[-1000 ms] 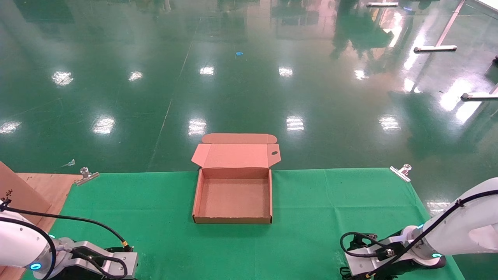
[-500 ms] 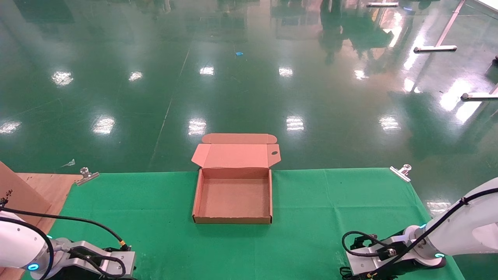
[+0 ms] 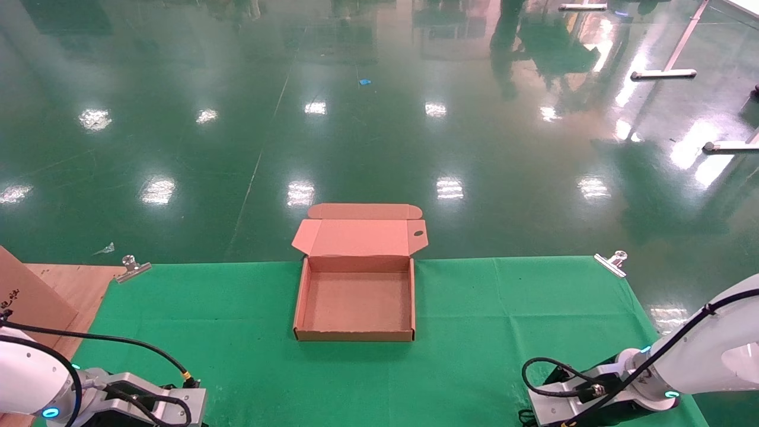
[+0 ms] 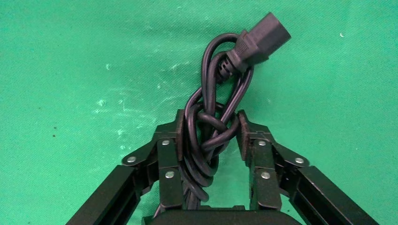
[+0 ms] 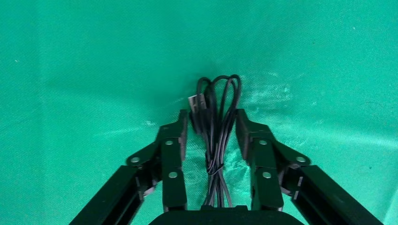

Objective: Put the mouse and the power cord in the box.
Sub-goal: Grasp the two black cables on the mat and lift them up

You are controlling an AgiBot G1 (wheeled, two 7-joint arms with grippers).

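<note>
- Head view: the box (image 3: 354, 299) sits open at the middle of the far edge of the green cloth (image 3: 486, 332), w/ the lid folded back past that edge. An oval hole shows in the lid's right flap. Nothing lies in the tray.
- Head view: left arm (image 3: 35, 385) is low at the near left corner of the cloth, right arm (image 3: 705, 356) low at the near right corner. Both grippers are cut off by the frame there, so fingers can't be told from this view.
- Head view: 2 metal clips (image 3: 132, 268) pin the cloth at its far corners. A bare wooden board (image 3: 65, 284) shows past the cloth's left edge, w/ shiny green floor beyond.
- Left wrist view: left gripper (image 4: 210, 136) is down on the cloth w/ the power cord (image 4: 211, 136) between its pads. The knotted bundle fills the gap and both pads touch it, i.e. fingers closing on the cord. The chunky plug points away from the gripper, lying on the cloth.
- Right wrist view: right gripper (image 5: 212, 129) hangs over a thin black bundled cable (image 5: 216, 136) w/ a small connector at 1 end. Fingers are spread, 1 on each side of the bundle w/ gaps left, not pinching it.
- The mouse body isn't visible in any view.
</note>
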